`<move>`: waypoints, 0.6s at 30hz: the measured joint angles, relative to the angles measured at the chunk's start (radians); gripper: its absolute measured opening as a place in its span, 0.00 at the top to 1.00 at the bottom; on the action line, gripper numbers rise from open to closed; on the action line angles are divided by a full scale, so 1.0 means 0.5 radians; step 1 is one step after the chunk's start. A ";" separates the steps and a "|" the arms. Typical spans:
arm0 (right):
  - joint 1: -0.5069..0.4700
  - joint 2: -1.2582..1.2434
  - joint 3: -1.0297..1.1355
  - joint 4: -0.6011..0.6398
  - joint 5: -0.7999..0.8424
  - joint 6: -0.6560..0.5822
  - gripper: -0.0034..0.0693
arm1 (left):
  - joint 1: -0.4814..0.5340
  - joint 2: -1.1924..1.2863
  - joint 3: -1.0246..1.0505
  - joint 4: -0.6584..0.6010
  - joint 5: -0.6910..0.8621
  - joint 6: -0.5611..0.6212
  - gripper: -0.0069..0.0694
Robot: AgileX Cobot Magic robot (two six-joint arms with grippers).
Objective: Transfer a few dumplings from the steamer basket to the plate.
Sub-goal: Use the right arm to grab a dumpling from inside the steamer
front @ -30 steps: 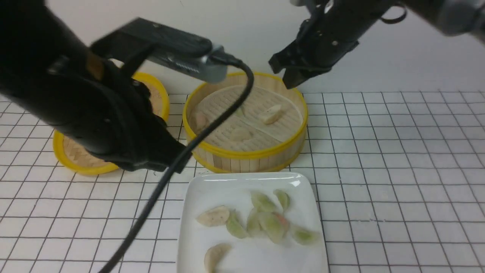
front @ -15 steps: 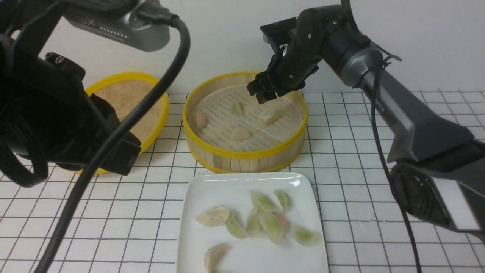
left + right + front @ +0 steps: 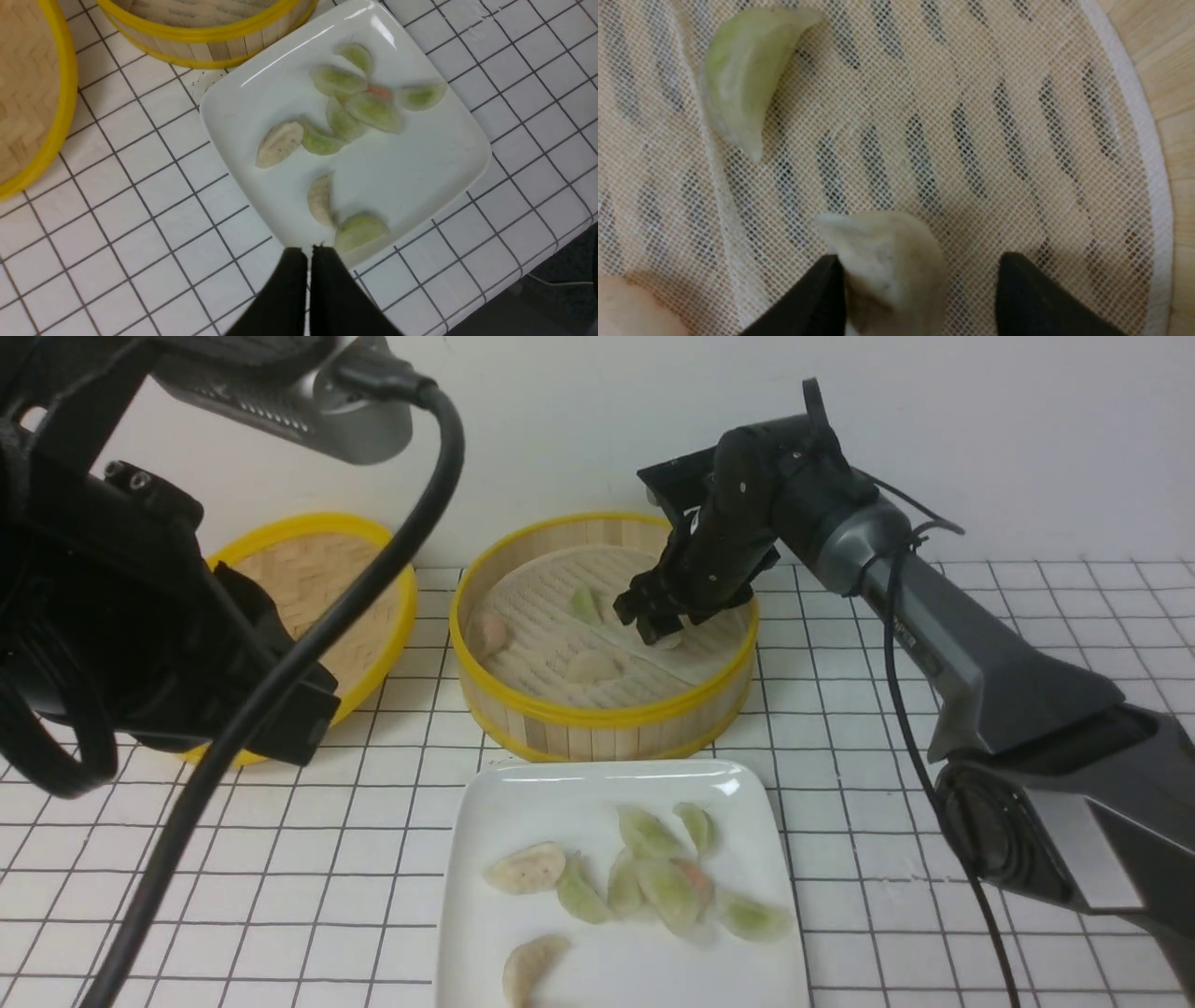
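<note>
The steamer basket (image 3: 597, 717) stands mid-table with the white plate (image 3: 560, 807) in front of it. My right gripper (image 3: 920, 263) is open and low inside the basket (image 3: 655, 623). A cream dumpling (image 3: 889, 266) lies between its fingers, against one finger (image 3: 822, 289). Another cream dumpling (image 3: 593, 665) lies nearer the basket's front. Two cream dumplings (image 3: 526, 868) (image 3: 532, 966) lie on the plate. My left gripper (image 3: 309, 254) is shut and empty high above the table, left of the plate.
The basket also holds a green dumpling (image 3: 742, 70) and a pinkish one (image 3: 490, 633). Several green dumplings (image 3: 667, 891) lie on the plate. The flat woven lid (image 3: 308, 569) lies left of the basket. My left arm (image 3: 140, 616) fills the front view's left side.
My right gripper has come down into the basket over the cream dumpling. My left arm swung left and up a second ago and has since stayed still.
</note>
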 joint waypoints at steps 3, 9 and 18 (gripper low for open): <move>0.000 -0.008 -0.063 0.000 0.002 0.000 0.78 | 0.000 0.000 0.000 0.002 0.000 0.000 0.92; 0.000 -0.182 -0.076 0.072 0.008 0.042 0.96 | 0.000 0.000 0.000 0.005 0.000 0.000 0.92; 0.000 -0.488 0.276 0.036 0.008 -0.045 0.96 | 0.000 -0.002 0.000 0.008 0.000 0.000 0.92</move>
